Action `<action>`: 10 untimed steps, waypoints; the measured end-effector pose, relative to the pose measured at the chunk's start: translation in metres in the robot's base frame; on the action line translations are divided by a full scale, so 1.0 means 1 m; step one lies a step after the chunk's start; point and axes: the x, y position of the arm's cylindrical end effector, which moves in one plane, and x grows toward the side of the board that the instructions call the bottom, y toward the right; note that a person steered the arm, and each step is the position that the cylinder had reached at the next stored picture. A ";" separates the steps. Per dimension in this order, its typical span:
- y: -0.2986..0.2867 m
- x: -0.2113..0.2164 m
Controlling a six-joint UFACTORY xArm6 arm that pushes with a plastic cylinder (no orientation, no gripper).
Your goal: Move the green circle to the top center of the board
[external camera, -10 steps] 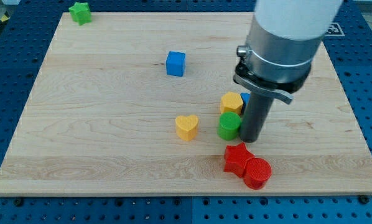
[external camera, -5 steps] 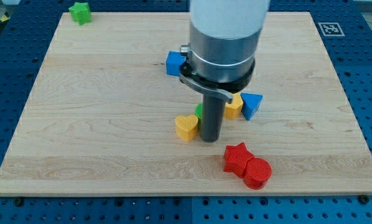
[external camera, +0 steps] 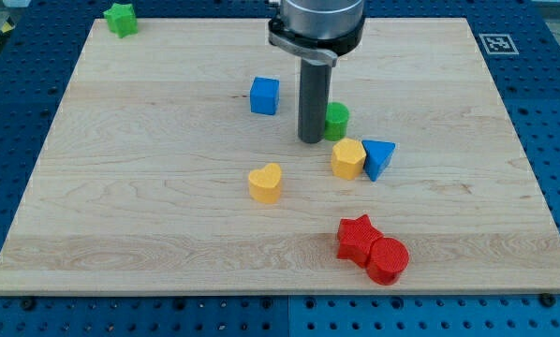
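Note:
The green circle (external camera: 336, 121) sits near the middle of the board, partly hidden behind my rod. My tip (external camera: 310, 139) rests on the board just left of and slightly below the green circle, touching or nearly touching it. The blue cube (external camera: 264, 95) is to the tip's upper left. The top centre of the board lies above the rod, behind the arm.
A yellow hexagon-like block (external camera: 348, 158) and a blue triangle (external camera: 378, 157) sit side by side below the green circle. A yellow heart (external camera: 265, 183) lies lower left. A red star (external camera: 357, 237) and red circle (external camera: 387, 259) touch at the bottom right. A green star (external camera: 121, 19) is at the top left corner.
My rod swept left, then up the board. The green circle went from beside the yellow hexagon to above it. The yellow heart was nudged slightly left and up.

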 end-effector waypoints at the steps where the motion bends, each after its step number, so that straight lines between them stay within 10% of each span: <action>1: 0.029 0.000; 10: 0.019 -0.176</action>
